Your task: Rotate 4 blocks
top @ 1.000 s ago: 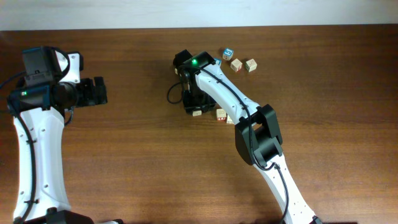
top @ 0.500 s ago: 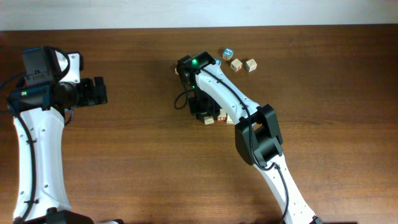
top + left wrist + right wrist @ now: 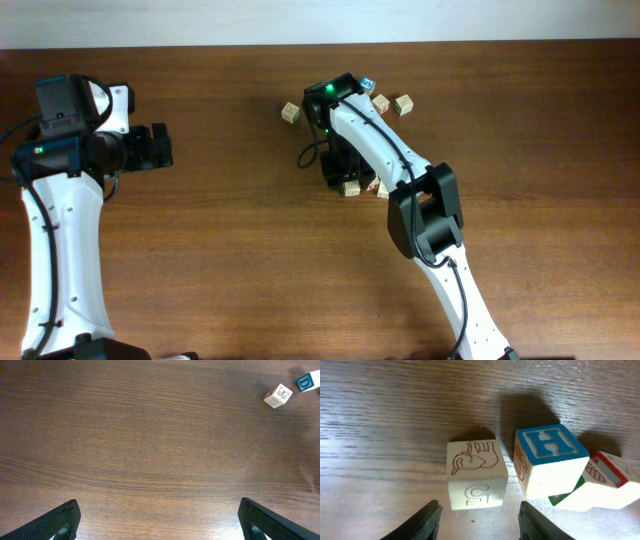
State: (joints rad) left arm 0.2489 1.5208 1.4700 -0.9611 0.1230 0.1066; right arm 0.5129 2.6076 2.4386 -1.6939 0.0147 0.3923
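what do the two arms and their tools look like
The left arm and right arm are slim white links joined by bulky black joint housings. Each has a small green light near the wrist and thin black cables along it. The left tool and right tool have black, blunt fingers.

Left arm [image 3: 48, 250]: white tubes, black joints, thin black cable, tiny green light. Right arm [image 3: 368, 145]: same white and black, green light by wrist, black cable loop. Fingers [image 3: 57, 521]: black, dull, narrow at tips, same on both arms.
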